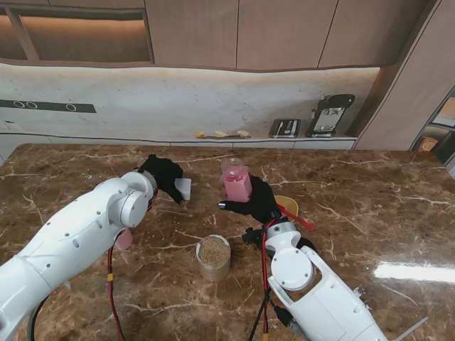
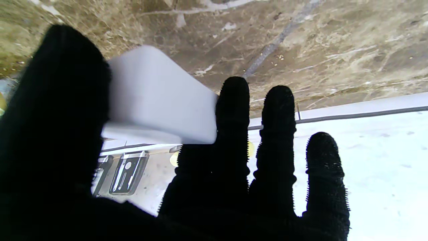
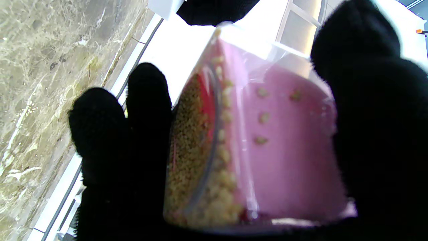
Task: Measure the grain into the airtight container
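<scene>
Brown marble table (image 1: 370,192) with pale veins fills most of the stand view; a pale counter runs along the far wall behind it. Left arm (image 1: 71,238), white, rises from the near left corner; right arm (image 1: 320,298), white with a red cable, rises from near centre-right. Right hand (image 1: 256,202), black-gloved, is clamped on a pink airtight container (image 1: 237,186), held upright above the table, clear upper part showing. Right wrist view: the container (image 3: 277,144) sits between thumb and fingers (image 3: 147,110), tan grain piled against 1 clear wall, a few kernels stuck on the pink surface. Left hand (image 1: 162,176), also black-gloved, grips a small white flat piece (image 1: 183,188), probably the lid, cannot tell for sure; it sits well left of the container. Left wrist view: the white piece (image 2: 160,100) is pinched between the thumb and a finger, the other fingers (image 2: 277,134) extended and apart. A round clear cup (image 1: 213,257) full of tan grain stands on the table nearer to me than both hands, roughly between the 2 arms. A yellow object (image 1: 288,204) and a red strip lie just right of the right hand, partly hidden. A pink item (image 1: 124,239) peeks from under the left arm.
</scene>
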Motion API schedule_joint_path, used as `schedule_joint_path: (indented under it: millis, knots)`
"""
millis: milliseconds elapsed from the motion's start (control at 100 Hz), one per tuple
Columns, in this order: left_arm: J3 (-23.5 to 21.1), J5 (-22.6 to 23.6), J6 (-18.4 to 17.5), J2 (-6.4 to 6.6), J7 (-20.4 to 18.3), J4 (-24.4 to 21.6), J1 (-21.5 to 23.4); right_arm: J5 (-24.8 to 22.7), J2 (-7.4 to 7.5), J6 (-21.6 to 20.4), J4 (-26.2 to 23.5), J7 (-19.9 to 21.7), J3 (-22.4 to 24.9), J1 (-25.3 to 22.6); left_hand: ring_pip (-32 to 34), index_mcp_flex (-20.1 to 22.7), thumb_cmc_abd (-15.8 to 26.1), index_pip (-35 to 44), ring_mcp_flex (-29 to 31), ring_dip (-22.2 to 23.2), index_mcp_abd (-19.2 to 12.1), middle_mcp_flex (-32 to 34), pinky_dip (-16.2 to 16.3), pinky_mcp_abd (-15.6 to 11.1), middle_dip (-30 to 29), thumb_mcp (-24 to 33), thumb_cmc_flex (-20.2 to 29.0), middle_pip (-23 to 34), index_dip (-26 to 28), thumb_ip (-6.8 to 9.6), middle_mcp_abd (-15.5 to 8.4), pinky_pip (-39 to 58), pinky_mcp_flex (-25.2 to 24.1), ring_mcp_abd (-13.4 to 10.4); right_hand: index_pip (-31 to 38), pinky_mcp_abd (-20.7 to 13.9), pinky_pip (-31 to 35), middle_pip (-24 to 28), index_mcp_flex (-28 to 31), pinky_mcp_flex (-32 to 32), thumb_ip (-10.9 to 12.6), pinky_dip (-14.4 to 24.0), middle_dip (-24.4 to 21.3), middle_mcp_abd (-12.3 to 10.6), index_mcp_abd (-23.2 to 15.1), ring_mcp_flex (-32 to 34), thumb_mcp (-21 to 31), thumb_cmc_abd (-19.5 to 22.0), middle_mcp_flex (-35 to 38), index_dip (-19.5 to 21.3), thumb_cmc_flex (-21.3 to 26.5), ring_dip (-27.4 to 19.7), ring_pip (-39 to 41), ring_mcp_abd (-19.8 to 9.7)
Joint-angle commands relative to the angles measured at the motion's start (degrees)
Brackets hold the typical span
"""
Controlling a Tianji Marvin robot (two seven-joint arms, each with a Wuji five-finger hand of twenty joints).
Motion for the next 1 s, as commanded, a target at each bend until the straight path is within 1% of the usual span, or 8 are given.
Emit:
schedule_joint_path:
  millis: [0,170,300,420,460,550,650,990]
  knots:
    - [0.6,-0.4,0.6,-0.53,0.1,0.7,0.1,0.5,-0.16,0.3,0.3,0.7,0.1,-0.5,-2.9,14.8,7.0,11.8,-5.0,0.8,-15.2,-4.8,-0.4,-1.3,-3.2,12.7,6.0,-1.0,-1.5,0.14,-3.9,-3.3,-3.8,-0.4,10.2,-4.2,-0.5,10.4,8.0,-0.7,-0.1,1.5,2.4,-5.9,-12.2,3.3,15.8,16.2,7.2,1.2,10.8,-0.3,2.0,-7.8]
    - [2.3,-0.3,1.2,-0.56,0.0,1.4,-0.3,0.5,-0.15,0.3,0.3,0.8,0.2,-0.4,-9.5,14.8,7.3,11.0,-20.1,-1.5,-16.8,-17.9,-3.6,-5.8,-4.0,11.2,6.0,-3.0,-2.3,0.18,-4.1,-13.6,-12.5,-4.2,10.2,-4.2,-0.5,10.4,8.0,-0.7,-0.1,1.5,2.4,-5.9,-12.1,3.3,15.8,16.1,7.2,1.2,10.8,-0.3,2.0,-7.8]
    - [3.2,-0.8,2.7,-0.87,0.7,2.0,-0.4,0.5,-0.13,0.2,0.3,0.8,0.3,-0.4,-13.4,14.7,7.7,10.3,-29.5,-4.4,-17.4,-25.2,-9.3,-8.4,-5.0,10.2,6.3,-3.6,-2.4,0.28,-4.6,-31.9,-12.8,-6.6,10.1,-4.2,-0.5,10.4,8.0,-0.7,-0.1,1.5,2.4,-6.0,-12.1,3.3,15.8,16.2,7.2,1.2,10.8,-0.3,2.0,-7.8]
    - [4.1,-0.8,3.7,-0.97,0.6,2.2,-0.6,0.4,-0.12,0.2,0.2,0.8,0.4,-0.4,-16.6,14.5,7.8,9.8,-36.6,-6.8,-18.0,-30.5,-6.8,-10.3,-6.8,9.7,6.5,-5.0,-2.3,0.43,-5.2,-50.3,-13.8,-8.4,10.2,-4.2,-0.5,10.4,8.0,-0.7,-0.1,1.5,2.4,-6.0,-12.2,3.3,15.8,16.2,7.2,1.2,10.8,-0.3,2.0,-7.8]
    - [4.5,-1.0,4.2,-1.07,0.7,2.4,-0.7,0.4,-0.12,0.2,0.2,0.7,0.4,-0.4,-17.8,14.4,8.0,9.8,-38.7,-7.7,-18.0,-32.2,-11.2,-10.5,-7.5,9.2,6.6,-5.3,-2.3,0.51,-5.3,-56.1,-12.3,-8.8,10.1,-4.2,-0.5,10.4,8.0,-0.7,-0.1,1.5,2.4,-6.0,-12.2,3.3,15.8,16.2,7.2,1.2,10.8,-0.3,2.0,-7.8]
    - [5.4,-1.7,4.9,-1.17,0.2,2.6,-1.0,0.4,-0.11,0.1,0.2,0.8,0.4,-0.4,-19.2,14.3,8.3,9.6,-40.6,-8.7,-18.3,-34.1,-19.4,-11.1,-8.5,8.8,6.9,-5.7,-2.2,0.51,-5.5,-60.8,-11.1,-9.4,10.2,-4.2,-0.5,10.4,8.0,-0.7,-0.1,1.5,2.4,-6.0,-12.2,3.3,15.8,16.2,7.2,1.2,10.8,-0.3,2.0,-7.7]
    - [6.4,-2.1,5.5,-1.23,-0.3,2.9,-1.2,0.4,-0.09,0.1,0.2,0.8,0.5,-0.4,-20.2,14.1,8.6,9.4,-41.8,-9.1,-18.4,-35.4,-23.4,-11.7,-9.4,8.1,7.1,-6.3,-2.1,0.63,-5.8,-62.4,-10.7,-9.7,10.1,-4.2,-0.5,10.4,8.0,-0.7,-0.1,1.5,2.4,-5.9,-12.2,3.3,15.8,16.2,7.2,1.2,10.8,-0.3,2.0,-7.7]
    - [8.9,-3.2,7.1,-1.98,1.5,5.4,-1.7,0.4,-0.07,0.1,0.2,0.7,0.6,-0.5,-20.3,14.1,8.0,9.4,-41.8,-8.9,-18.4,-35.5,-25.1,-11.8,-9.6,8.4,7.0,-5.9,-2.1,0.72,-5.4,-62.3,-10.7,-9.3,10.1,-4.2,-0.6,10.4,8.0,-0.7,-0.1,1.5,2.4,-5.9,-12.2,3.2,15.7,16.3,7.3,1.2,10.7,-0.3,2.0,-7.7]
